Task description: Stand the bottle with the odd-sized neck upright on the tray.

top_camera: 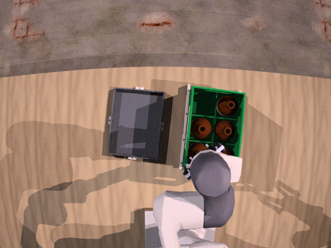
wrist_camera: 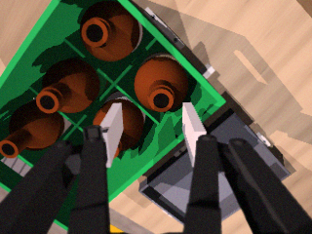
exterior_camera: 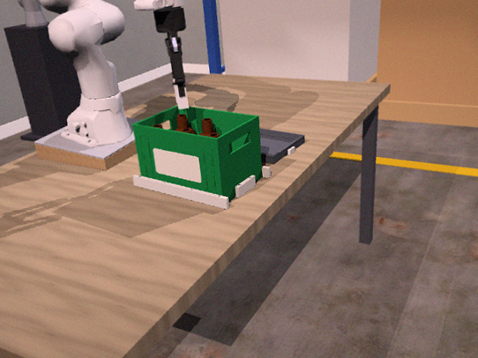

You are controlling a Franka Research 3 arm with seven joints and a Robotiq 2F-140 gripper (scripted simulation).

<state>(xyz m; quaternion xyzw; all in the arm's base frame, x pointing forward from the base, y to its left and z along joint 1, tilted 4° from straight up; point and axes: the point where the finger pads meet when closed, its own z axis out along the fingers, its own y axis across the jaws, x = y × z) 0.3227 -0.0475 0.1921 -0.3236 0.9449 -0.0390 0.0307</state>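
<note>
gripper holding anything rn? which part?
Nothing held. The gripper is open above the crate, its fingers clear of the nearest bottle.

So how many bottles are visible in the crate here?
5, by the wrist view: three along one side, two along the tray side, the last partly behind an end effector finger.

Open pincer (wrist_camera: pixel 152 128) above brown bottles (wrist_camera: pixel 161 88) in green crate (wrist_camera: pixel 211 99), holding nothing
</note>
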